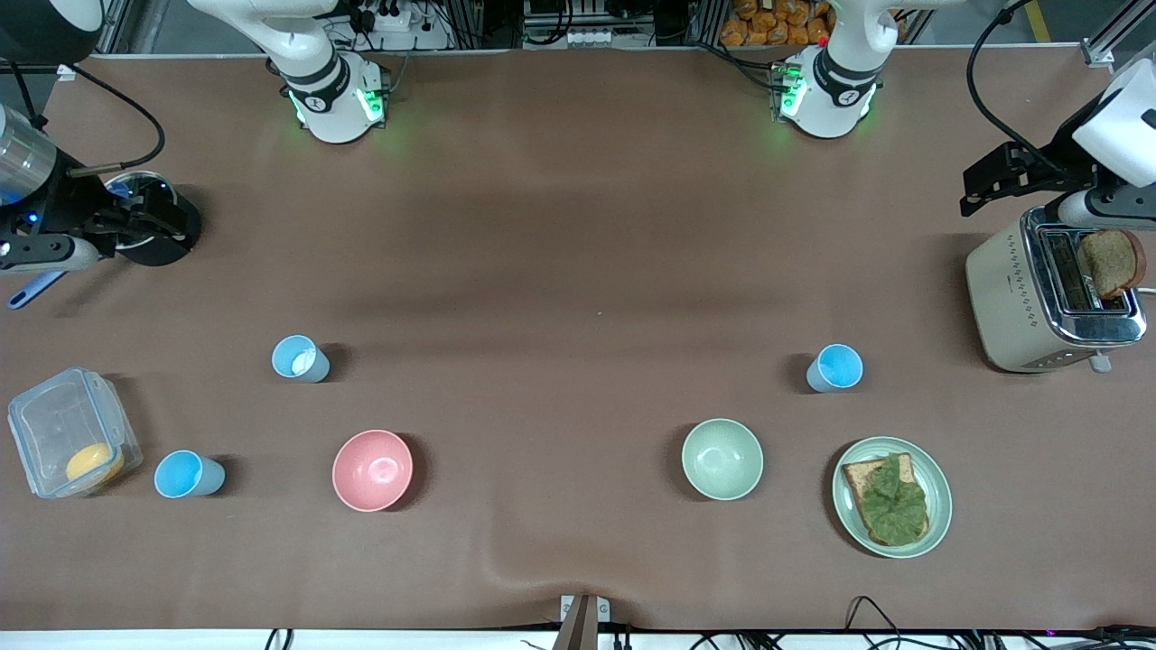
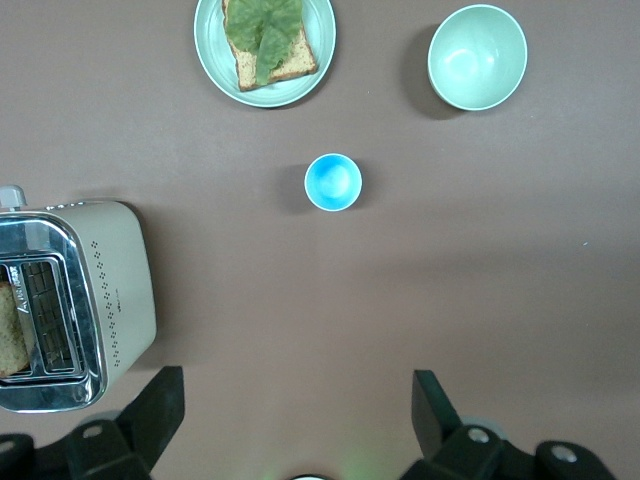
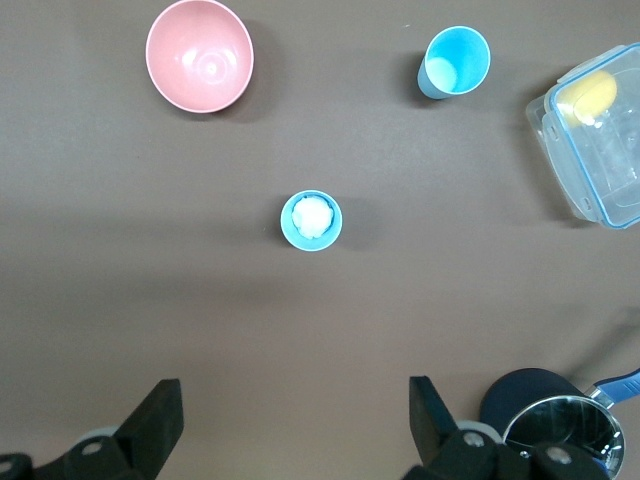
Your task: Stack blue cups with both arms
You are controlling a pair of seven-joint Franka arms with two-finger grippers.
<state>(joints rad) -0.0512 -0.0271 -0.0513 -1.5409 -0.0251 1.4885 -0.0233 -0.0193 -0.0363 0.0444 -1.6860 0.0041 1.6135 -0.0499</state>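
Your brown table (image 1: 578,253) held three blue cups (image 1: 300,358), apart; left gripper (image 2: 297,420) and right gripper (image 3: 295,420) hung spread above.

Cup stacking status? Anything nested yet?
Nothing done: all three blue cups stand apart, one near the pink bowl, a whitish-inside cup and one by the container; the third near the green bowl. Nothing in hand: left gripper and right gripper are open, empty. All stacking remains.
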